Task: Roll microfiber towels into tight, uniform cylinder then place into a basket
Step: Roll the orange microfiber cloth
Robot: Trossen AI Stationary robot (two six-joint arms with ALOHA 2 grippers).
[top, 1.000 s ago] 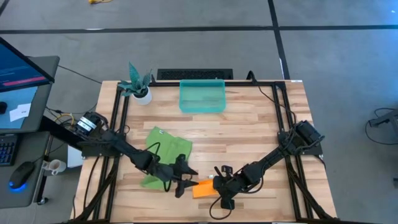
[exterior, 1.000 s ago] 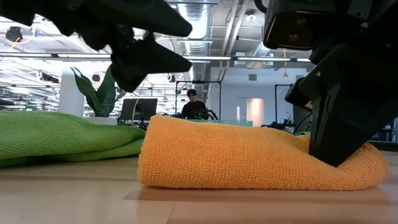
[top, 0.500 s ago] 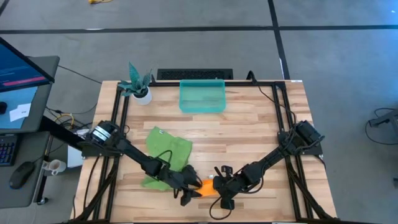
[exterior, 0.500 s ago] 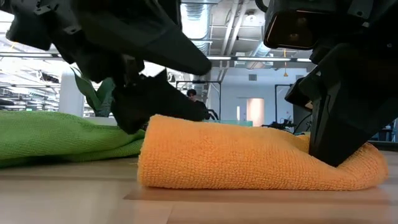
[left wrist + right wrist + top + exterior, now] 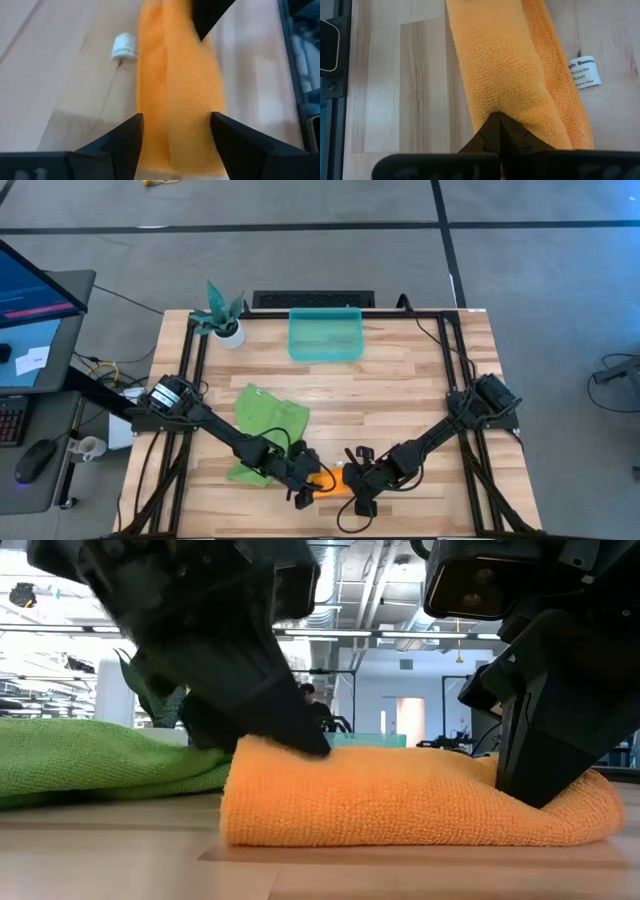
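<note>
The orange towel (image 5: 332, 483) lies rolled near the table's front edge, its long side on the wood; a white label (image 5: 582, 72) sticks out beside it. My left gripper (image 5: 177, 116) is open, with one finger on either side of the roll's left end. My right gripper (image 5: 497, 116) is shut at the roll's right end. The lime green towel (image 5: 265, 422) lies crumpled on the table left of the roll, under the left arm. The teal basket (image 5: 325, 352) stands at the table's far edge. My left gripper comes slanting down from the table's left, its fingers lying along the roll. In the low view one fingertip (image 5: 300, 738) rests on the top of the roll's left end (image 5: 270, 755). The roll stays flat on the table. My right gripper presses its shut fingertips (image 5: 496, 131) down into the roll's right end (image 5: 495, 102), slanting from the table's right. The cloth is dented and puckered around them (image 5: 560, 802). Whether any cloth sits between the tips I cannot tell.
A small white pot with a teal plant (image 5: 225, 325) stands at the far left corner. Black frame rails (image 5: 455, 370) run along both sides of the table. Bare wood lies between the towels and the basket. A person shows far off in the room (image 5: 308, 705).
My left gripper has gone down, tipping further downward, from beside the roll onto its left end. The orange roll and my right gripper have kept still.
</note>
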